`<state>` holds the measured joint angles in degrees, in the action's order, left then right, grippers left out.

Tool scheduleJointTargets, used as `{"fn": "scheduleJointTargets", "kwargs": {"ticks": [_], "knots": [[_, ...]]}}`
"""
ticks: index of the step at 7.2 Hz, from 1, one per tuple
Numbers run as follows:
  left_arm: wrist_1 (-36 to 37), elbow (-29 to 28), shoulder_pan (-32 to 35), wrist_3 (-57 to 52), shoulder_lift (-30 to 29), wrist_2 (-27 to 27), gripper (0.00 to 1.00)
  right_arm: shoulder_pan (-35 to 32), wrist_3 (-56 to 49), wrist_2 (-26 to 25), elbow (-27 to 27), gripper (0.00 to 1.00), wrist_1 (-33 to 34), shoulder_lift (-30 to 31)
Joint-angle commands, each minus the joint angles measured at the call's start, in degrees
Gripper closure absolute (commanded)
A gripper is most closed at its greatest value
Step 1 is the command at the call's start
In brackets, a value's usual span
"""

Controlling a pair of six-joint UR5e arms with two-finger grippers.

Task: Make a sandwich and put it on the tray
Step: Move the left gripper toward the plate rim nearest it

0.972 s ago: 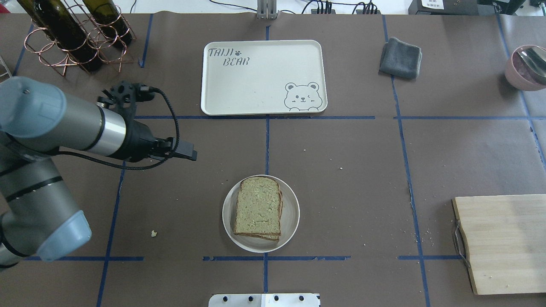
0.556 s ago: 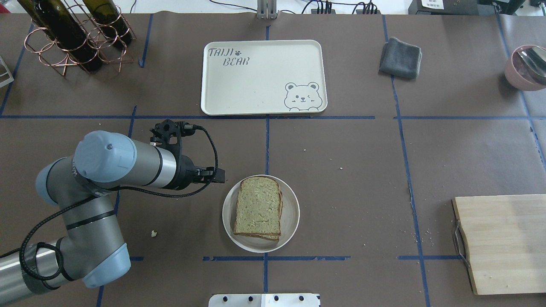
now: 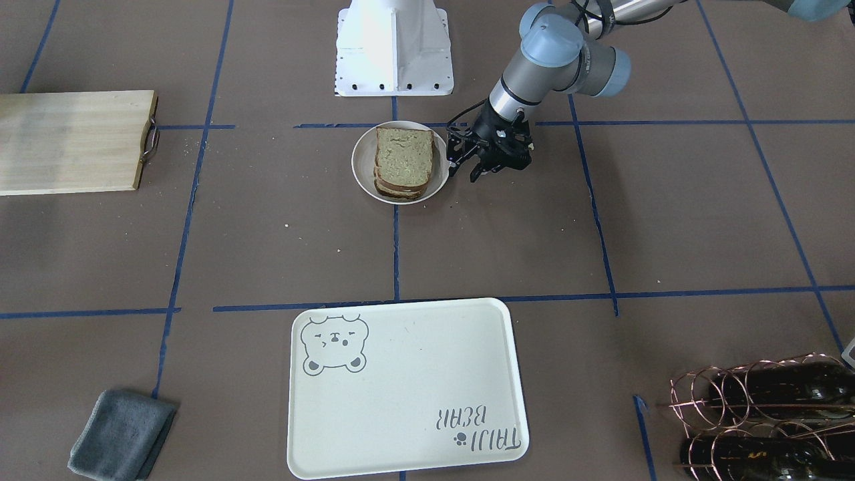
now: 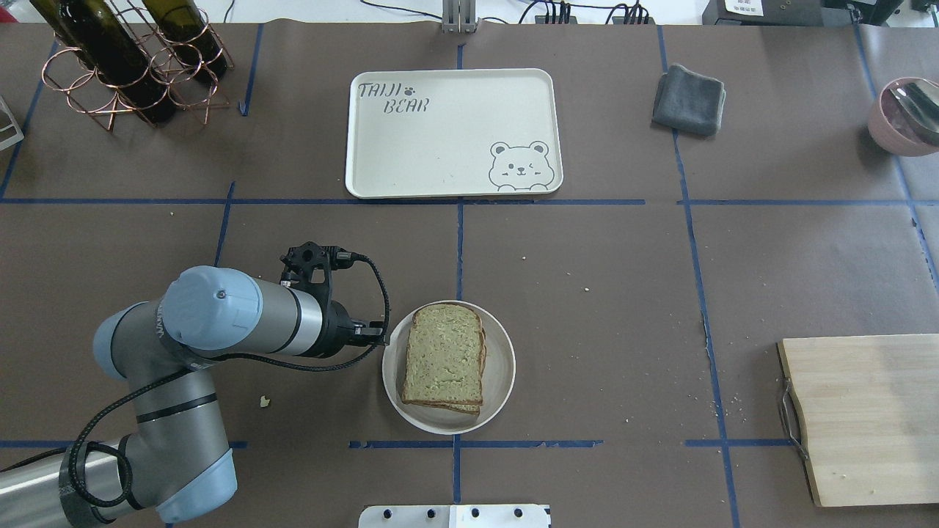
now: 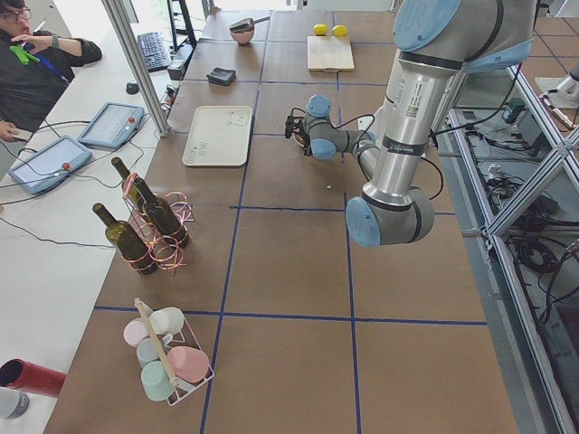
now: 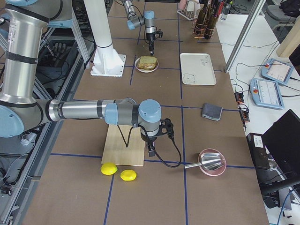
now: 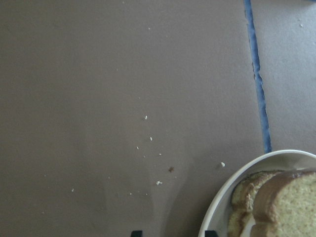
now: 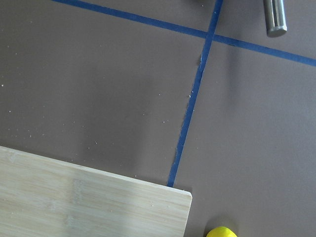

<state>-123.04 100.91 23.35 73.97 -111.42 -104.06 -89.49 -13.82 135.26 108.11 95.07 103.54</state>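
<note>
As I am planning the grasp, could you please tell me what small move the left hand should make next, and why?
Probably ease the left hand toward the plate until its open jaws straddle the rim. The hand sits just beside that rim, holding nothing, while the sandwich on the plate is not yet on the tray.

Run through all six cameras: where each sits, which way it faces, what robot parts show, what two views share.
Front-facing: across the table, facing the robot; left gripper beside the sandwich.
Overhead: above the table, looking forward and down; left arm only.
Exterior left: table's end, looking along it; left arm near.
Exterior right: opposite end; right arm near, by the cutting board.
Left wrist: looking down at the plate; two fingertips show.
Right wrist: down at cutting board and lemon; no robot.
Shared: front-facing and overhead both show the tray.
</note>
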Motion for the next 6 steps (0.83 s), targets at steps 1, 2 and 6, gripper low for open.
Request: {"fn": "scheduleJointTargets", "kwargs": {"ticks": [1, 2, 6], "knots": [[-0.10, -0.27, -1.02, 0.21, -0.20, 0.35, 0.62, -0.07, -0.07, 0.00, 0.00, 0.00, 0.03, 0.09], [-0.10, -0.45, -2.07, 2.39, -0.11, 0.44, 0.62, -0.07, -0.16, -0.09, 0.00, 0.00, -0.06, 0.09], [-0.10, -0.80, -2.43, 2.67, -0.99, 0.35, 0.91, -0.34, -0.07, 0.00, -0.09, 0.00, 0.03, 0.09]]}}
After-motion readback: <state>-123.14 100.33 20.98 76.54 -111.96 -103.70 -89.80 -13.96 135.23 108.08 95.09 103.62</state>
